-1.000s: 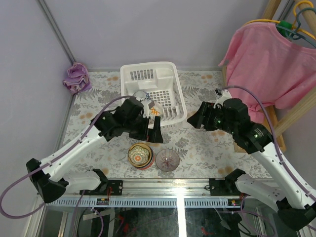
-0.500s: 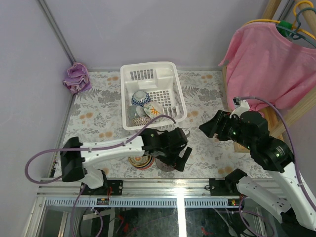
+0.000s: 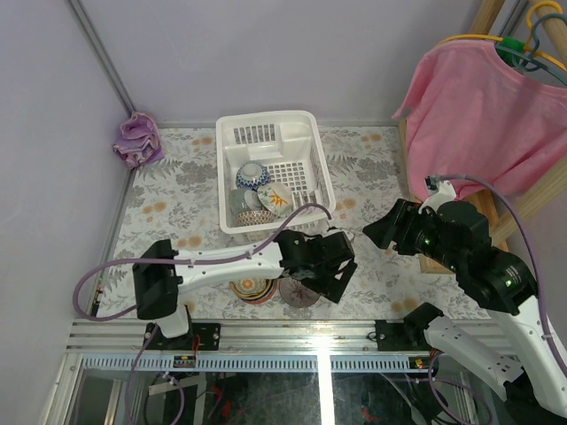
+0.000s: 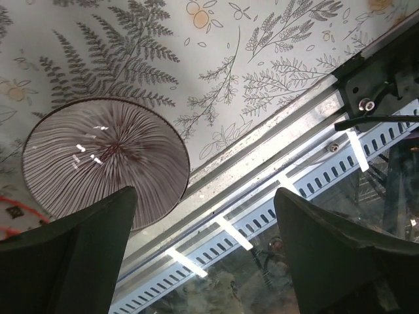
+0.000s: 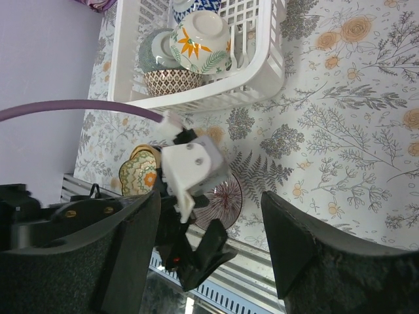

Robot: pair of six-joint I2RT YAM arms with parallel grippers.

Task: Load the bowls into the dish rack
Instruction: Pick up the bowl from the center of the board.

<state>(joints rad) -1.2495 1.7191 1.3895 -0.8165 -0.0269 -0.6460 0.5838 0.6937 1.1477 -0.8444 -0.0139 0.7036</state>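
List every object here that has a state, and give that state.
dish rack: partly loaded with bowls
flower bowl: tipped on its side in rack
purple striped bowl: upright on table, unloaded
yellow bowls: stacked on table
left gripper: open, empty
right gripper: open, empty
pink shirt: hanging

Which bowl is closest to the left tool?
The purple striped bowl, just under the left tool. The yellow stack sits beside it; others are in the rack.

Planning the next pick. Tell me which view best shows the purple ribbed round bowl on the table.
Left wrist: the purple ribbed round bowl sits large and almost whole. Top external and right wrist show only parts, the left gripper covering the rest.
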